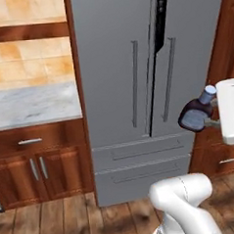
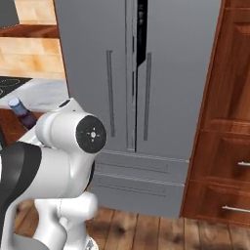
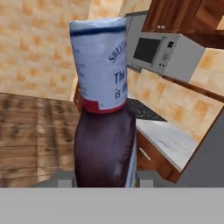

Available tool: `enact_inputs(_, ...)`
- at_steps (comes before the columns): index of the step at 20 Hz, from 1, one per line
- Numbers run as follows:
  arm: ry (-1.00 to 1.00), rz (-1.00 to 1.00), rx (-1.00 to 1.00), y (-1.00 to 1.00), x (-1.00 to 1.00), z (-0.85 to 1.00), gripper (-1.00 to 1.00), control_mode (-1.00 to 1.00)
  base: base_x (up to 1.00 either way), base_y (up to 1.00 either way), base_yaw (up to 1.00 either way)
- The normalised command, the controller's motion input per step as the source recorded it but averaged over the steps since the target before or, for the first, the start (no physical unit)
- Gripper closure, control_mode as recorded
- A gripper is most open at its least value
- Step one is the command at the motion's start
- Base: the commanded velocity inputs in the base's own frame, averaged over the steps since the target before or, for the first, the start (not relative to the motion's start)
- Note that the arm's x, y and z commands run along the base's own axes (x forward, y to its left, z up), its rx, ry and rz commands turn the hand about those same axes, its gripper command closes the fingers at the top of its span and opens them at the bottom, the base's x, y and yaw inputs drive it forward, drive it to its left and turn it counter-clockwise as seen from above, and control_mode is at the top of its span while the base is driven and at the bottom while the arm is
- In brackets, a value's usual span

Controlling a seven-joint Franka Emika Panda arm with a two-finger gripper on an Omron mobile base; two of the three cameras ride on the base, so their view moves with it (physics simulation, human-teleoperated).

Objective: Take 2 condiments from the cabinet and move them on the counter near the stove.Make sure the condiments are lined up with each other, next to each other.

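Brown bottle (image 3: 105, 148) in tool (image 3: 105, 178); label reads "The", "is".

Bottle (image 1: 195, 116): dark brown body, pale blue cap, pale label; in the hand view the label shows dark blue lettering and a red band at its lower edge. Refrigerator (image 1: 131, 79): plain grey, grey handles, one black vertical strip. Counter (image 1: 32, 104): white marble, grey veins. Floor cupboards (image 1: 38, 163): reddish-brown wood, metal handles. Wall tiles (image 1: 27, 60): mottled tan and cream. Floor (image 1: 71, 220): brown planks. Microwave (image 3: 168, 50): steel grey, dark window.
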Motion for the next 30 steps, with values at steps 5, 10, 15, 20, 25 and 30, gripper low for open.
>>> enact_inputs(5,0.00,0.00,0.00,0.00,0.00,0.00,1.00,1.00,0.69,0.74,0.03)
enact_inputs(10,0.00,0.00,0.00,0.00,0.00,0.00,1.00,1.00,0.25,0.93,0.00)
enact_inputs(15,0.00,0.00,0.00,0.00,0.00,0.00,1.00,1.00,0.13,1.00,0.00)
enact_inputs(20,0.00,0.00,0.00,0.00,0.00,0.00,1.00,1.00,0.12,1.00,0.00)
enact_inputs(25,0.00,0.00,0.00,0.00,0.00,0.00,1.00,1.00,0.32,0.99,-0.07)
enact_inputs(30,0.00,0.00,0.00,0.00,0.00,0.00,1.00,1.00,0.45,1.00,-0.15)
